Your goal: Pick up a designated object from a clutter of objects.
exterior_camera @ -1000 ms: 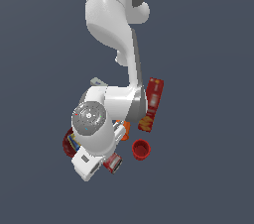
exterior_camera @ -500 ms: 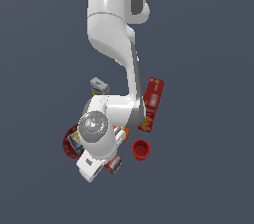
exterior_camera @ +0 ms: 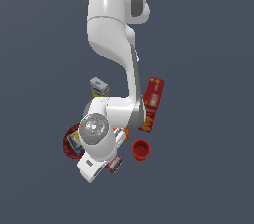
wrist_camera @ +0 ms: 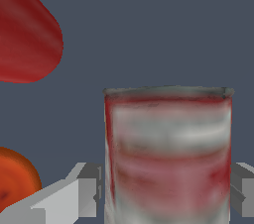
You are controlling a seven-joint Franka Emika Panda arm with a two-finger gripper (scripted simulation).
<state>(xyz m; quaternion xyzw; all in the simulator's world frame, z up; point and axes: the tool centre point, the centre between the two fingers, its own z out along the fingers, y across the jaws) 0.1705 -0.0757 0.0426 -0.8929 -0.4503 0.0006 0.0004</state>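
white arm [exterior_camera: 116, 59] over clutter, red cup [exterior_camera: 141, 149], tall red box [exterior_camera: 152, 103], carton [exterior_camera: 99, 87]

In the exterior view the arm's wrist hides most of the red-white can [exterior_camera: 115, 163], the orange cup [exterior_camera: 122, 132] and half the dark red bowl [exterior_camera: 71, 142]. In the wrist view the can's base runs off frame, its label print a blur.

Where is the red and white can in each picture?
Exterior view: the red and white can peeks out low in the picture, mostly hidden under the robot's hand, just to the exterior view's left of the red cup.
Wrist view: the can fills the foreground, between the gripper's fingers.
Shared landmark: the red cup.
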